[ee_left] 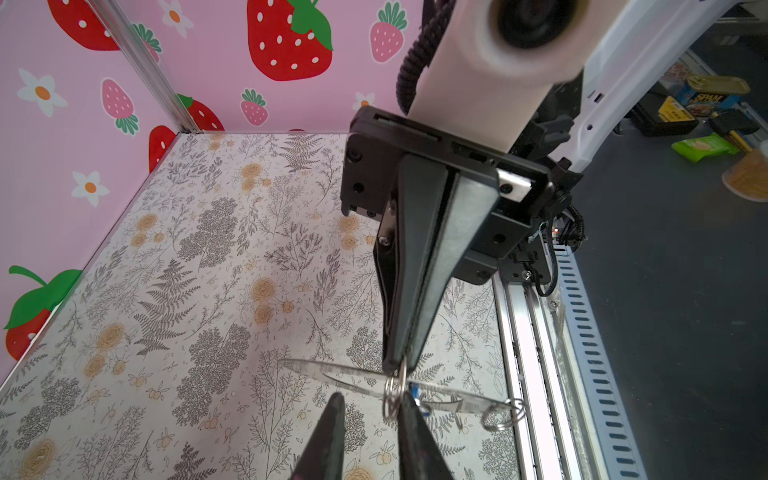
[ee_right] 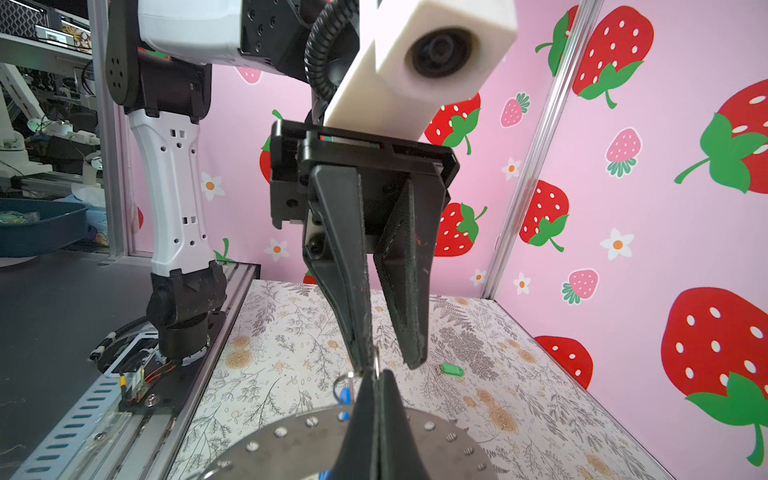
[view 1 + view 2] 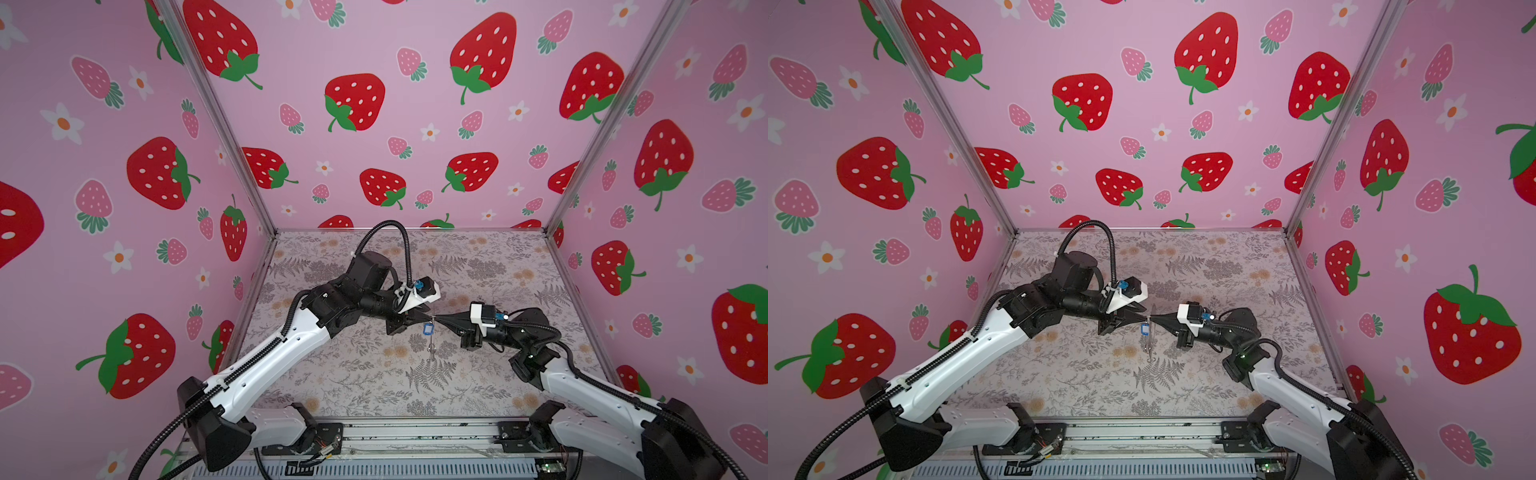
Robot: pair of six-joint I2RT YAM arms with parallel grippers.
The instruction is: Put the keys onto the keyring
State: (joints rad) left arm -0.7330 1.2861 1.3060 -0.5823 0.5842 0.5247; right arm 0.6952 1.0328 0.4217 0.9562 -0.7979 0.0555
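Above the middle of the bench point(image 3: 353, 374), the left gripper point(image 3: 424, 320) and right gripper point(image 3: 436, 319) meet tip to tip in both top views. The keyring point(image 3: 432, 347) hangs edge-on just below them, clear of the bench, and the blue key point(image 3: 428, 329) dangles beside its upper part. In the left wrist view the right gripper point(image 1: 399, 365) has its jaws pressed together, pinching a small ring point(image 1: 392, 395) of wire that sits at the edge of the flat keyring point(image 1: 324, 370). The keyring stretches out to both sides of that pinch, and a second wire loop point(image 1: 503, 415) sits at its far end. In that view the left gripper point(image 1: 372, 397) has its jaws a little apart. One fingertip point(image 1: 409, 399) lies against the small ring and the other stands off it. The right wrist view shows the same narrow gap between the left gripper's point(image 2: 390, 365) jaws, with only one finger at the small ring point(image 2: 376, 359), so it clamps nothing. There the blue key point(image 2: 343, 395) hangs just above the perforated face of the keyring point(image 2: 291, 440). The green key point(image 2: 452, 370) lies flat on the bench beyond the left gripper, well apart from the keyring.
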